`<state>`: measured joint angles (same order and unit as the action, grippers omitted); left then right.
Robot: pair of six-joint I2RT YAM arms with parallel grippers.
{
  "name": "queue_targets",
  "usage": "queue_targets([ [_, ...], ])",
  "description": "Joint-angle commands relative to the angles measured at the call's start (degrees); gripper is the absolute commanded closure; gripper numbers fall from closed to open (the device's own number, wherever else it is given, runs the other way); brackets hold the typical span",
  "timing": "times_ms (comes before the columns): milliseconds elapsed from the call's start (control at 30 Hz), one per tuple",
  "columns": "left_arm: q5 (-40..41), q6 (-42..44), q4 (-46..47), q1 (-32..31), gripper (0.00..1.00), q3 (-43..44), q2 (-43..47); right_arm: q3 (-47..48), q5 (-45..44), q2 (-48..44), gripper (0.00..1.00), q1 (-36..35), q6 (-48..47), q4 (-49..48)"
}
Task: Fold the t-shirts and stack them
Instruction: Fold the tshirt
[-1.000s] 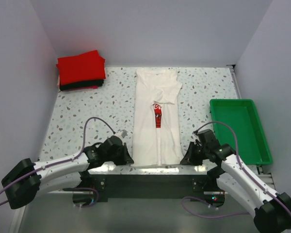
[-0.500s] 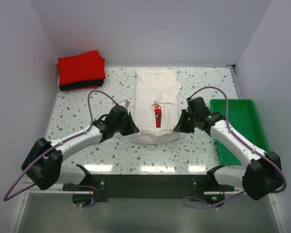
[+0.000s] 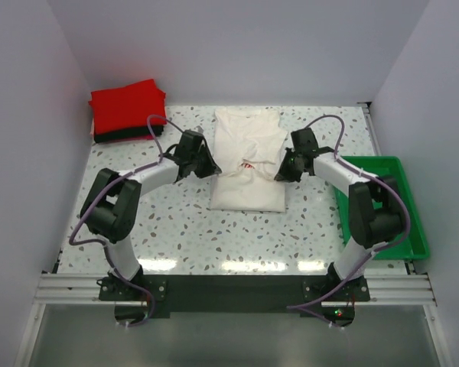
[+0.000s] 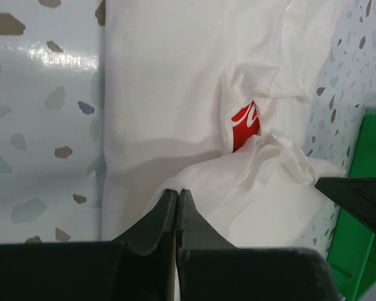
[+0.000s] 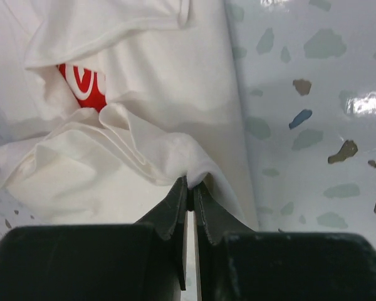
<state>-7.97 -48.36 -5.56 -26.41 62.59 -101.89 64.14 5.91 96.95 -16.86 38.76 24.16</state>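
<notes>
The left tool (image 3: 213, 171) and right tool (image 3: 278, 175), both closed, pinch the cream-white t-shirt's (image 3: 249, 196) doubled-over hem at its left and right edges, mid-worktop (image 3: 138, 218).

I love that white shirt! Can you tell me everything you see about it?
The white t-shirt is soft, wrinkly cream cloth lying on the speckled table, its near end doubled back over itself. A bit of red print peeks out. The left gripper and right gripper each pinch its folded-over edge.
</notes>
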Motion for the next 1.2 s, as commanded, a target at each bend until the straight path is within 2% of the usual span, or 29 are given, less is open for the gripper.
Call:
queue_targets([
  [0,-1.6,1.9,1.3,1.9,1.0,6.0,-3.7,4.8,1.9,3.2,1.0,1.8,-0.5,-4.4],
  [133,-3.6,2.0,0.4,2.8,1.0,9.0,-6.2,6.8,3.3,5.4,1.0,2.9,-0.1,-4.9],
  [433,-2.1,2.8,-1.7,4.8,1.0,11.4,-5.5,10.7,3.8,6.5,1.0,3.8,0.0,-5.3],
  [600,-2.8,3.9,-2.2,6.7,1.0,14.5,-8.5,14.1,6.6,11.4,1.0,6.0,0.6,-5.3],
  [733,-6.6,5.8,-2.0,8.0,1.0,19.3,-12.5,16.7,8.6,15.3,0.99,7.8,0.8,-6.1],
  [767,-7.4,6.1,-1.9,8.3,0.97,19.9,-14.0,18.1,8.9,16.2,0.96,8.1,0.7,-6.1],
  [800,-7.9,6.3,-2.0,8.6,0.87,20.5,-14.6,18.6,9.4,17.6,0.89,8.7,0.8,-6.0],
  [867,-10.1,6.8,0.1,9.4,0.73,20.8,-15.0,19.4,10.7,18.2,0.83,9.5,1.1,-6.1],
  [900,-10.4,7.1,0.3,9.6,0.61,21.1,-14.8,19.5,11.0,18.0,0.75,10.2,1.1,-6.2],
  [967,-10.3,7.9,-0.1,10.5,0.49,21.7,-13.8,19.5,11.1,17.2,0.62,10.8,0.9,-6.1],
  [1033,-9.2,8.1,-0.7,10.9,0.45,20.9,-12.3,19.8,11.1,15.8,0.49,11.3,-0.2,-5.2],
  [1133,-4.4,7.5,-2.6,11.0,0.44,18.4,-8.2,18.6,9.0,12.1,0.43,11.2,-1.3,-4.8],
  [1167,-3.3,7.1,-2.7,10.9,0.49,17.3,-5.7,16.8,8.2,10.9,0.43,11.2,-1.3,-5.0],
])
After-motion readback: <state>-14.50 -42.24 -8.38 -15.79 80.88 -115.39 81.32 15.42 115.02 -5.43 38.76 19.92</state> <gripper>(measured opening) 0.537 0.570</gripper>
